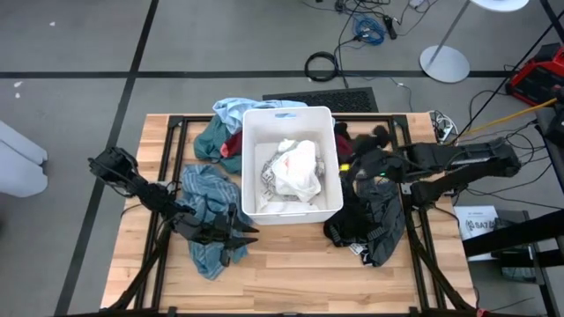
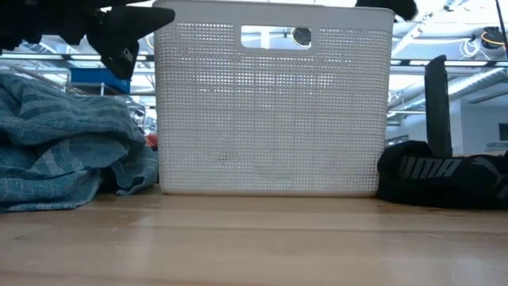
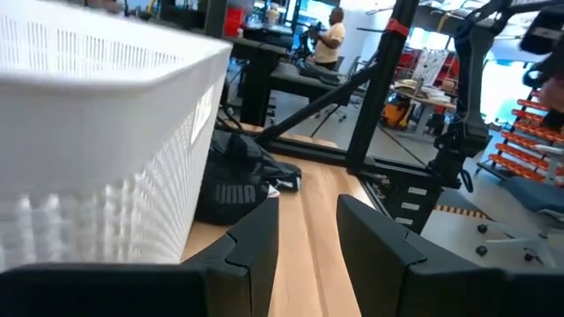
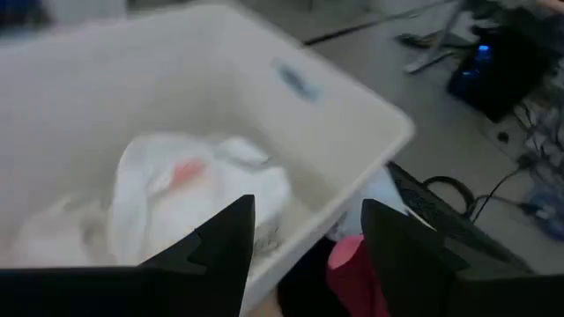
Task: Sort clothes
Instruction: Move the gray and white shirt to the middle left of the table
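The right gripper point(image 4: 304, 255) hovers spread and empty at the white bin point(image 1: 249, 167) rim, white clothes point(image 1: 293, 169) just below. Next pick looks like the black pile point(image 1: 370, 224) beneath its arm. The left gripper point(image 3: 307, 238) waits apart-fingered beside the teal garment point(image 1: 207, 198).

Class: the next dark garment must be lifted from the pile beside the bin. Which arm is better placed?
Probably the right: the right gripper, open and empty, hovers beside the dark pile; the left gripper is across the bin, over teal clothes.
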